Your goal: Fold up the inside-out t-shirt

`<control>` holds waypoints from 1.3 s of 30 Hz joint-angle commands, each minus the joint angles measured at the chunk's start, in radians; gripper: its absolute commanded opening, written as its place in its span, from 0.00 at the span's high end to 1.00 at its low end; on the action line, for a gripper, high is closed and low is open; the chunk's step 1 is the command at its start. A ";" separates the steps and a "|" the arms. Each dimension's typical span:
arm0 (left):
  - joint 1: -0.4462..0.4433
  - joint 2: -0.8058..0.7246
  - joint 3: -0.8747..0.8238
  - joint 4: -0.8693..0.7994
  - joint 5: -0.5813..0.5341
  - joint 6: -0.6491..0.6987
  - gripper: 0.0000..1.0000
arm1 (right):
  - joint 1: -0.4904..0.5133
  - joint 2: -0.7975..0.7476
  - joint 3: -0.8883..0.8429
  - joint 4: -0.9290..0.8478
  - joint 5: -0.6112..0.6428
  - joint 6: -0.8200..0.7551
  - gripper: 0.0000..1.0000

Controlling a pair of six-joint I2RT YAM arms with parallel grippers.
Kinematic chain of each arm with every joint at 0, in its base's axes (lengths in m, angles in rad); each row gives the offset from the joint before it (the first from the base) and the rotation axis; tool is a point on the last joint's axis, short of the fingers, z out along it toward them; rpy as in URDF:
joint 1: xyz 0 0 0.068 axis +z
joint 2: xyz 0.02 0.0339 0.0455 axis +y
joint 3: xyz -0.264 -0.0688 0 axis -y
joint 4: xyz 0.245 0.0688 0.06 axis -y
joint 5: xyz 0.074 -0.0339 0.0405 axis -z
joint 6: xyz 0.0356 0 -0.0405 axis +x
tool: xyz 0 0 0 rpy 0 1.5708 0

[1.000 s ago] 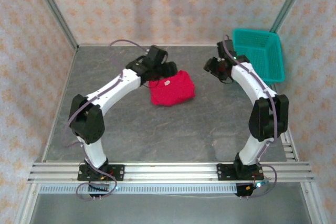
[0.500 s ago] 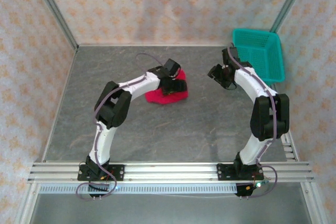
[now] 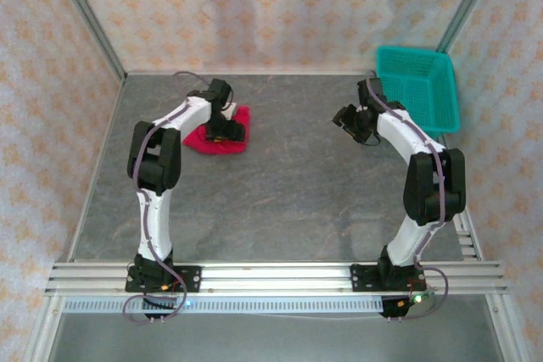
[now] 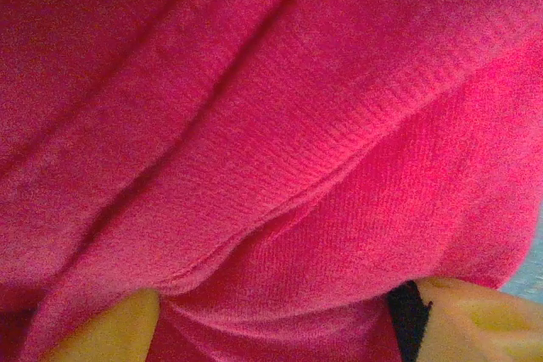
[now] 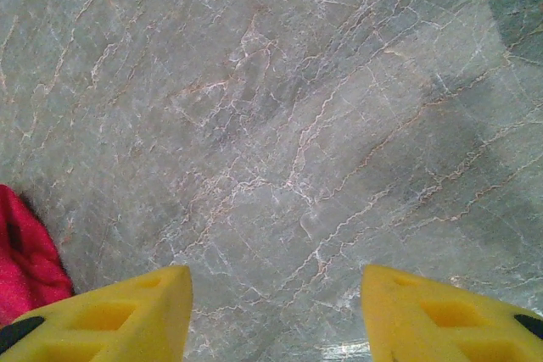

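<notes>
Grey marbled tabletop [image 3: 288, 192], patterned walls [image 3: 280, 14] — left end effector [image 4: 284, 328] open against the t-shirt [image 4: 271, 125], right end effector [image 5: 273, 294] apart.

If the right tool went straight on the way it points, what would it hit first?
Probably the bare table, which lies straight ahead of the open right tool; the red shirt sits off to one side.

Overhead rear overview; close wrist views; common t-shirt [image 3: 200, 137]
</notes>
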 commanded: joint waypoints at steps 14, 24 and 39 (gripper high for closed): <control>0.052 -0.120 0.071 -0.060 -0.078 0.054 0.00 | 0.003 -0.069 0.043 -0.032 -0.009 -0.057 0.43; -0.091 -0.538 -0.234 0.192 -0.204 -0.043 0.00 | 0.003 -0.204 0.025 -0.023 0.286 -0.245 0.15; -0.073 -0.883 -0.982 0.785 -0.733 0.018 0.00 | 0.003 -0.447 -0.745 0.852 0.731 -0.558 0.05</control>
